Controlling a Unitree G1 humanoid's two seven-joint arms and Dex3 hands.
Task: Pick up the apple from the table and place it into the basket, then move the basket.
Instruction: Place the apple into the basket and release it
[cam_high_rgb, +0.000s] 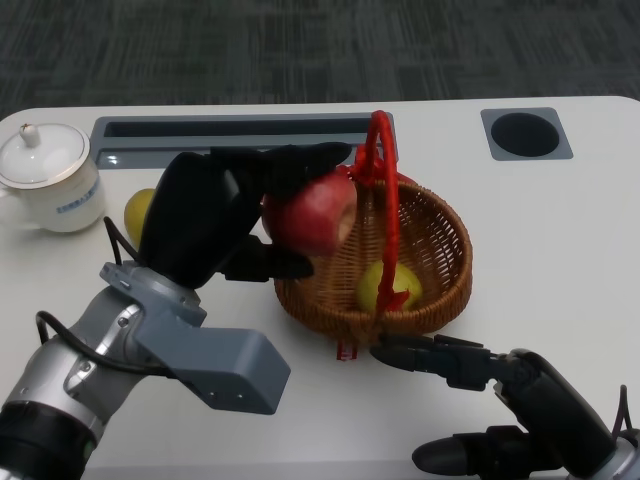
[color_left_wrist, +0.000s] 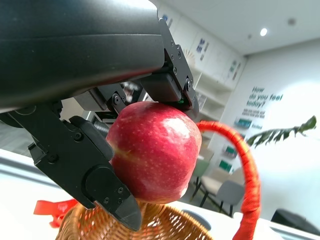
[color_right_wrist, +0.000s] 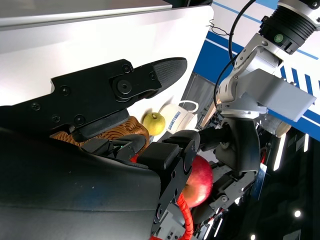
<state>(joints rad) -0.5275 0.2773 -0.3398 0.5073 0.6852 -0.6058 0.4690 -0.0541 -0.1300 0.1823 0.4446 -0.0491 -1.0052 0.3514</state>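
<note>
Left fingers (color_left_wrist: 100, 185): black, hard and blocky, closed around the apple from above and below; the left hand (cam_high_rgb: 215, 215) holds it in the air.
Right fingers (cam_high_rgb: 430, 355): black, stretched out level, tips at the basket's near rim under the handle; whether they touch or hold it I cannot tell. The right hand (cam_high_rgb: 520, 400) is raised above the counter.
Apple (cam_high_rgb: 312, 213): one, red, round, smooth with pale speckles; inside the left fingers, above the basket's left rim.
Basket (cam_high_rgb: 440, 285): one, round, woven brown wicker, just right of the left fingers.
Handle (cam_high_rgb: 385, 190): one red arch wrapped in cord, beside the apple.
Green fruit (cam_high_rgb: 388, 285): one, smooth, yellow-green, lying in the basket past the right fingertips.
Yellow fruit (cam_high_rgb: 138, 210): one, partly hidden behind the left hand.
Teapot (cam_high_rgb: 48, 178): one, white glazed, lidded, far left of the left fingers.
Counter (cam_high_rgb: 560, 230): white, smooth, with one long slot and one round dark hole.
</note>
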